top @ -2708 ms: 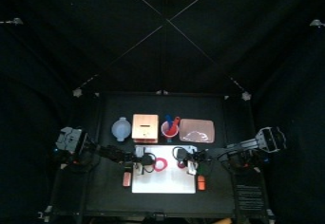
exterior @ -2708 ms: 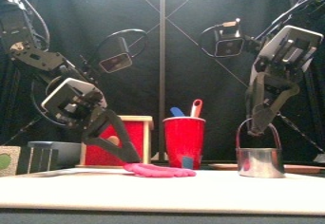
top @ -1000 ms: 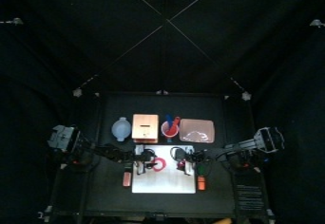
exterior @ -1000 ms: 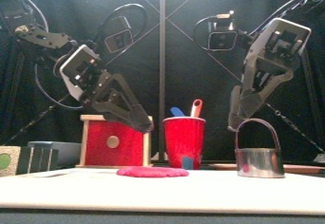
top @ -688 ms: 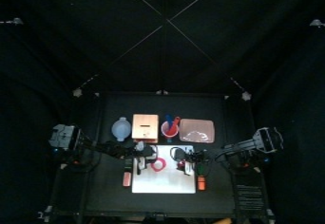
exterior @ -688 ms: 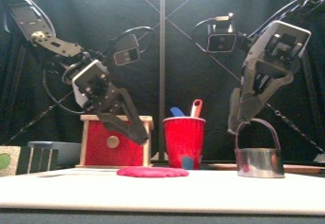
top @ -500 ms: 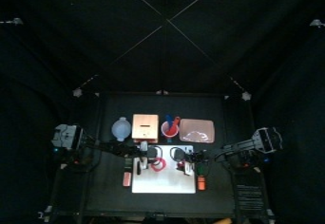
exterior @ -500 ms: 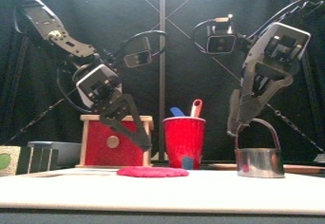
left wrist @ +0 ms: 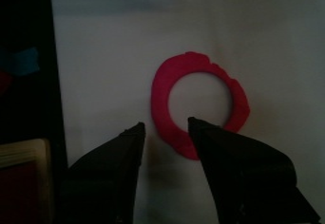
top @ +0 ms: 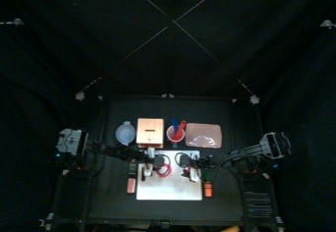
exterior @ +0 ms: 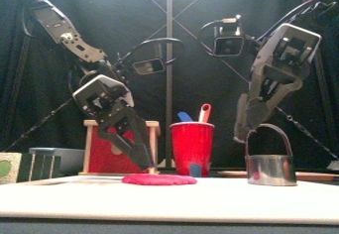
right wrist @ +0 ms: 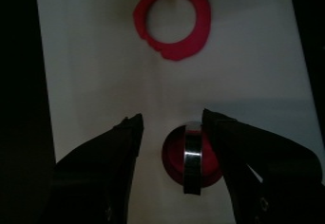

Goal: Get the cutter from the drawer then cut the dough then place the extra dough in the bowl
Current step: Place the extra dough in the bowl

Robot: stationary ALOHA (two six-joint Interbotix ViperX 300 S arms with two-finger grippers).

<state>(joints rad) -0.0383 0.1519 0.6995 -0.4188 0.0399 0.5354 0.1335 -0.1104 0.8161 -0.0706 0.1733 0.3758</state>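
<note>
The red dough ring lies flat on the white cutting board, near the middle. The left gripper hangs low over the ring. Its two jaws are apart and hold nothing. In the left wrist view the near edge of the ring sits right between the two jaw tips. From the front, the tips are just above the dough, and I cannot tell if they touch it.

The metal cutter stands upright on the board, to the right of the ring and apart from it. Its wire handle sticks up. The right gripper is above it with its jaws spread wide, one on each side of the cutter, and they are not squeezing it (red shows inside the cutter in the right wrist view).

Behind the board stand the wooden box with its red drawer front and the red cup with two toy knives in it. The blue-grey bowl sits left of the box. The pink tray lies right of the cup.
</note>
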